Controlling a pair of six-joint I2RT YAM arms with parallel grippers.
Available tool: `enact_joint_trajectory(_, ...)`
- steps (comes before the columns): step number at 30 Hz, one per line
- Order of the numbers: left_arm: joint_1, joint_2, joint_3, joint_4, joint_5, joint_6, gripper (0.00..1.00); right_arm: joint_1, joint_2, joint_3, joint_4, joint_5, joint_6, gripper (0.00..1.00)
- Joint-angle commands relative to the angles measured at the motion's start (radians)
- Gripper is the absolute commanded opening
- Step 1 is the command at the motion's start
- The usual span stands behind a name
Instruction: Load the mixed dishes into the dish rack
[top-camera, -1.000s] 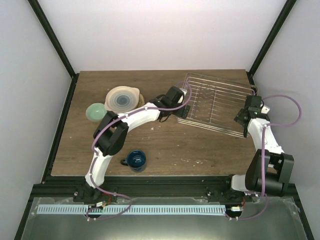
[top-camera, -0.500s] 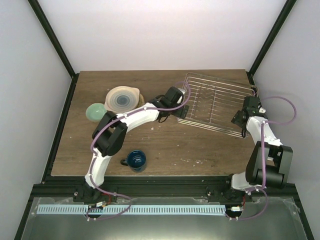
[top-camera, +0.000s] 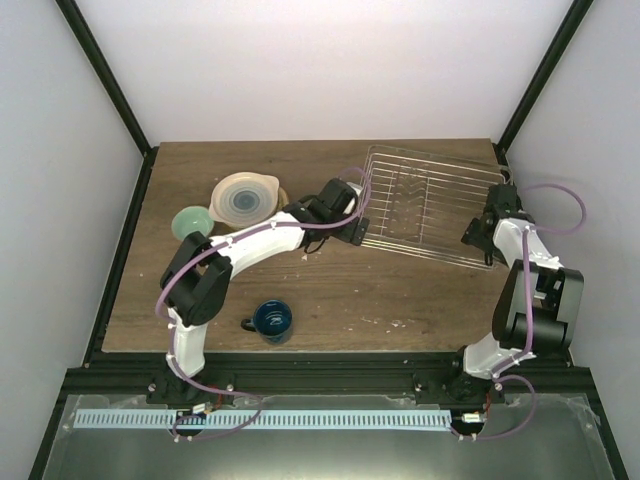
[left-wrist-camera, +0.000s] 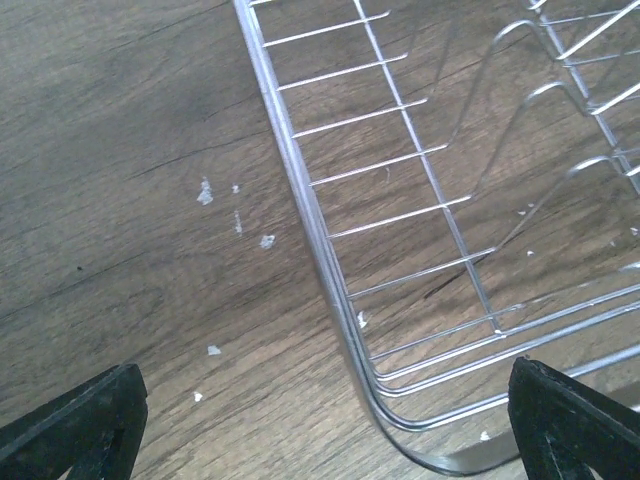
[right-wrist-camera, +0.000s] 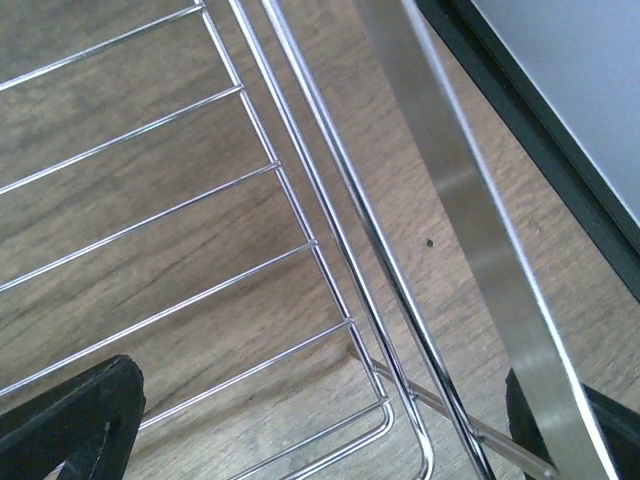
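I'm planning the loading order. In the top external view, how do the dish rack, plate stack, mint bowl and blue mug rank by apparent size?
1. dish rack, clearly the largest
2. plate stack
3. mint bowl and blue mug look about alike, so I am not ranking them

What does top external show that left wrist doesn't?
Only top external: the plate stack, mint bowl and blue mug, plus the whole dish rack, holding no dishes. Only left wrist: one rack corner close up, and the left gripper open over that corner. Both: rack wires and the wooden table with its white flecks.
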Motion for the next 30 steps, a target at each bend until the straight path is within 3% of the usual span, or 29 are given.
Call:
enact_joint_trajectory(1,-0.038,0.000,-0.017,-0.114,0.044,0.017,1.00,-0.004,0.016,0.098,-0.029,-0.017,-0.045,1.00)
enact_joint_trajectory(10,-0.047,0.026,0.001,-0.157,0.061,0.018,1.00,-0.005,0.050,0.151,-0.085,-0.044,-0.096,1.00)
enact_joint_trajectory(20,-0.043,0.106,0.104,-0.179,-0.040,0.014,1.00,-0.005,0.047,0.169,-0.097,-0.005,-0.098,1.00)
enact_joint_trajectory(30,0.013,0.189,0.197,-0.235,0.036,0.026,1.00,-0.005,0.038,0.177,-0.110,-0.006,-0.104,1.00)
